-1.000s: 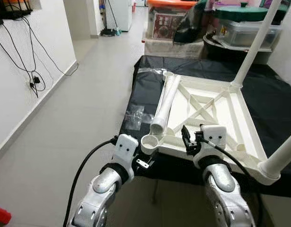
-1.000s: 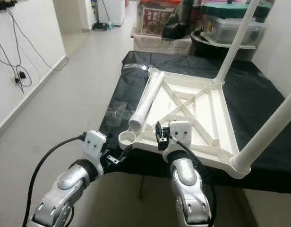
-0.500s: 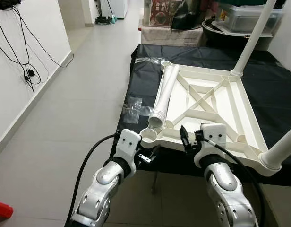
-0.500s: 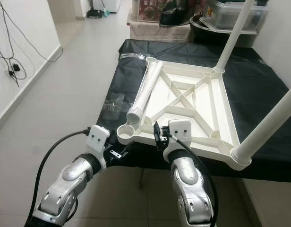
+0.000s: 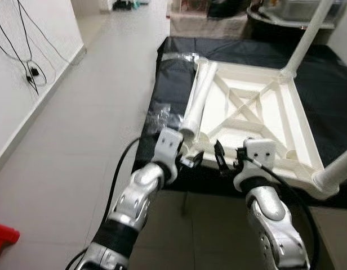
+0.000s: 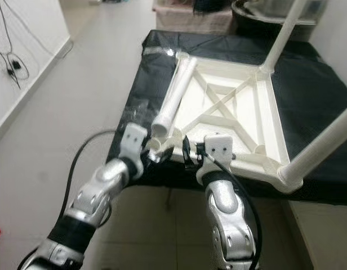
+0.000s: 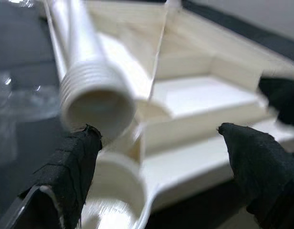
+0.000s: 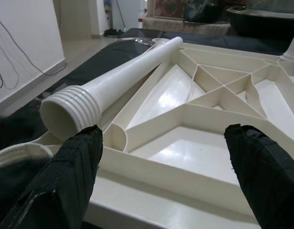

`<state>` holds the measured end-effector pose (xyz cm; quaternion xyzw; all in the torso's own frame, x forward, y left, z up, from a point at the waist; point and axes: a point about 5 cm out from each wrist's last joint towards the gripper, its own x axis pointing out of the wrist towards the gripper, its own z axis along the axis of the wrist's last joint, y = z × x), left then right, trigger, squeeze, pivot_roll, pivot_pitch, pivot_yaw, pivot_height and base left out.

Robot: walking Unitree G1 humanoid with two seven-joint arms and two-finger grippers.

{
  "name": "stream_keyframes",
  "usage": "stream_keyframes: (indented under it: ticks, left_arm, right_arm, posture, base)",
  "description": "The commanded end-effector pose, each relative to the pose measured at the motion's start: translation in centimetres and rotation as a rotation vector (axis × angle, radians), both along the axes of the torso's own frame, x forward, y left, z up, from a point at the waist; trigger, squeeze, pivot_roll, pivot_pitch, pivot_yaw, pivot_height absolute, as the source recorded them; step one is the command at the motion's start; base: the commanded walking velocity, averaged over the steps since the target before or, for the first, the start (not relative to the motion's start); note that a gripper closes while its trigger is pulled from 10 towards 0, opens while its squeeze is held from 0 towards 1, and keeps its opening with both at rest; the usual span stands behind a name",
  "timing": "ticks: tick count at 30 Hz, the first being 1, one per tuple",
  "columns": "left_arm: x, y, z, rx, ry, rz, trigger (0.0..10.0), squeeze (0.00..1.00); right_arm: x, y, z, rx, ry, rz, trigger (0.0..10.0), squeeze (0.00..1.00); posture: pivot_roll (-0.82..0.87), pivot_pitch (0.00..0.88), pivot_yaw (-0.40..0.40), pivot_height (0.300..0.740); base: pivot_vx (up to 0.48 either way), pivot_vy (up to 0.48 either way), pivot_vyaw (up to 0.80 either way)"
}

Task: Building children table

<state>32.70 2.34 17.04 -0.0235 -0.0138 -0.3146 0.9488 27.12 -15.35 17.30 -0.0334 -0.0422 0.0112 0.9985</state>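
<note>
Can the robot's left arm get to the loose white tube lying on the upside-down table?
Probably yes. The left end effector is open right at the threaded end of the loose tube, at the tabletop's near corner, and nothing lies between them.

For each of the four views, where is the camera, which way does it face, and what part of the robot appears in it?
Left eye: on the head, facing forward and down at the tabletop; both arms show.
Right eye: beside it, same scene; left gripper and right gripper at the near edge.
Left wrist: looks along its open fingers at the loose leg.
Right wrist: looks along its open fingers across the ribs.
Shared: both wrist views show the leg's threaded end and the empty socket.
</note>
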Motion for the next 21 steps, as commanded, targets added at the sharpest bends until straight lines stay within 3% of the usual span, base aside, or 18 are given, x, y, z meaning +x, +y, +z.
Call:
stream_keyframes:
  ticks: [1, 15, 21]
  left_arm:
    - [0.0, -0.4, -0.6, -0.005, 0.026, -0.011, 10.0, 0.00]
    - [2.2, -0.5, -0.4, 0.031, 0.007, 0.016, 10.0, 0.00]
    - [2.9, -0.7, 0.1, 0.008, 0.000, -0.008, 10.0, 0.00]
  right_arm:
    - [-0.3, -0.1, 0.0, 0.002, 0.007, -0.012, 10.0, 0.00]
    - [-0.6, -0.5, 0.5, 0.016, -0.004, -0.034, 10.0, 0.00]
    - [-1.0, -0.5, 0.7, 0.019, -0.005, -0.035, 10.0, 0.00]
  posture:
    - [0.04, 0.192, -0.037, 0.740]
    - [0.03, 0.210, -0.031, 0.740]
    - [0.02, 0.237, -0.024, 0.740]
  base:
    - [0.000, 0.000, 0.00]
    - [0.000, 0.000, 0.00]
    - [0.000, 0.000, 0.00]
